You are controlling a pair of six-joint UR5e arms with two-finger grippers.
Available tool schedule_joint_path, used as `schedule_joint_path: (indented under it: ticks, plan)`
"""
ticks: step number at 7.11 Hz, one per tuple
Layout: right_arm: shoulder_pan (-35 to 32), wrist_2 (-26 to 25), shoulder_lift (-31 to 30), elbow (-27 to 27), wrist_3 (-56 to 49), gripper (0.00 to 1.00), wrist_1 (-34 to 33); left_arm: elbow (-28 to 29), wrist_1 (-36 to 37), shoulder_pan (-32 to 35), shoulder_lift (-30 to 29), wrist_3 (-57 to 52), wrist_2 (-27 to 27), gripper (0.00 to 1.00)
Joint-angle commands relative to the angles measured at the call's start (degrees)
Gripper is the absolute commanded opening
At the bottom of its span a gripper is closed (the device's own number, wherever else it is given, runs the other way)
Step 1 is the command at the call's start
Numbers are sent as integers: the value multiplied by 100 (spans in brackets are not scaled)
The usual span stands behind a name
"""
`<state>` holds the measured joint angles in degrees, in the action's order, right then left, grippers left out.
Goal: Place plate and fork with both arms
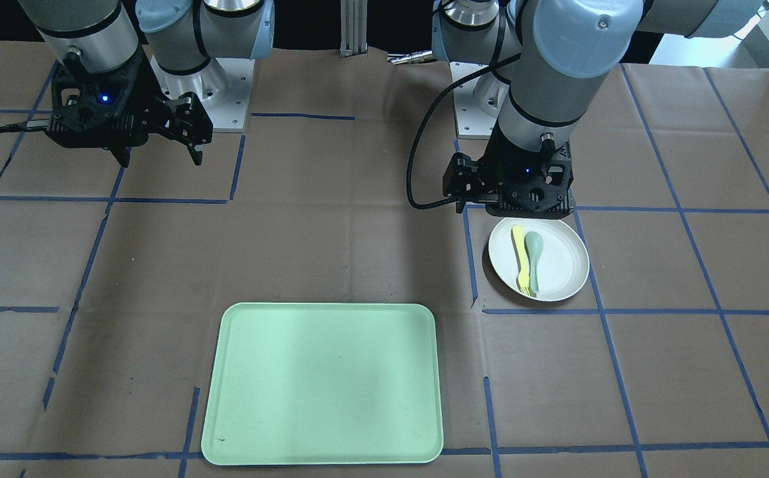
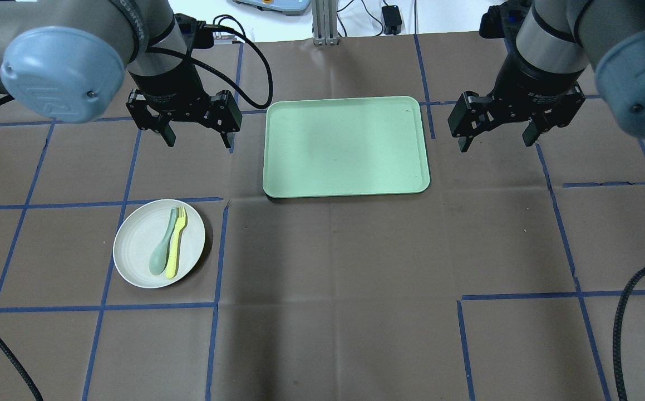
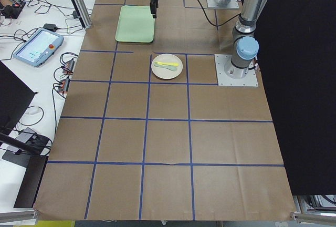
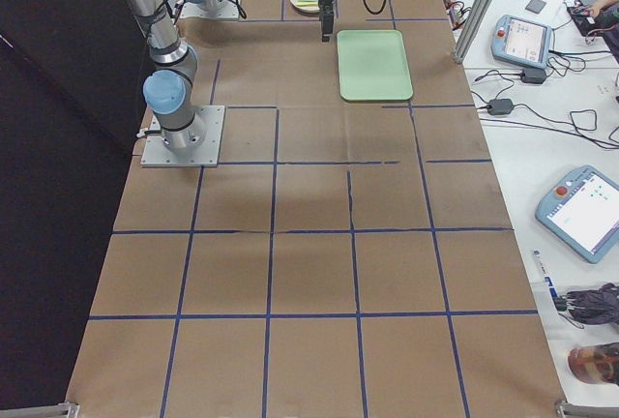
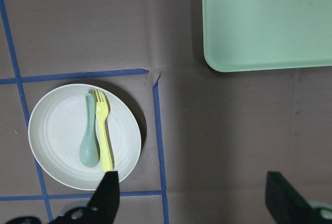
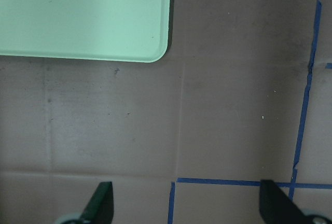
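Observation:
The off-white plate [image 2: 133,245] lies on the table on my left side, on the right in the front view [image 1: 563,262] and on the left in the left wrist view [image 5: 57,130]. The yellow fork [image 2: 176,242] [image 1: 521,251] [image 5: 104,130] lies on it beside a pale blue-green spoon [image 2: 162,252]. My left gripper [image 2: 197,139] [image 5: 194,198] is open and empty, hovering above the table just beyond the plate. My right gripper [image 2: 495,142] [image 1: 158,159] [image 6: 189,200] is open and empty, hovering to the right of the tray.
The mint-green tray [image 2: 347,146] [image 1: 323,382] lies centred at the far side, between both grippers. Blue tape lines grid the brown table cover. Arm base plates [image 1: 221,93] sit at the robot's edge. A black cable [image 2: 628,312] hangs at the near right.

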<state>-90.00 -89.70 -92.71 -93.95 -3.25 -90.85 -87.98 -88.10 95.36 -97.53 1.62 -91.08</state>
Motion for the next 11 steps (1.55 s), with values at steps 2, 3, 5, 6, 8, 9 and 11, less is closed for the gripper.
schedule_joint_path:
  ticks: [2, 3, 5, 6, 8, 9, 11]
  plan:
    - [9, -4, -2, 0, -27, 100, -3, -114, 160, -18, -11, -47, 3, 100]
    - [9, -4, -2, -9, -27, 100, -3, -131, 170, -18, -11, -57, 11, 100]
    - [9, -4, -2, 0, -27, 100, -3, -140, 171, -18, -11, -57, 20, 100]
    - [9, -4, -2, -9, -27, 100, 6, -149, 171, -27, 6, -66, 38, 100]
    - [9, -4, -2, -9, -36, 100, -3, -149, 135, -123, 6, -66, 38, 100]
    - [9, -4, -2, -9, -36, 100, 6, -245, 118, -332, 6, -66, 38, 100]
    - [9, -4, -2, -9, -36, 100, -3, -657, 231, -842, 59, -781, 3, 100]
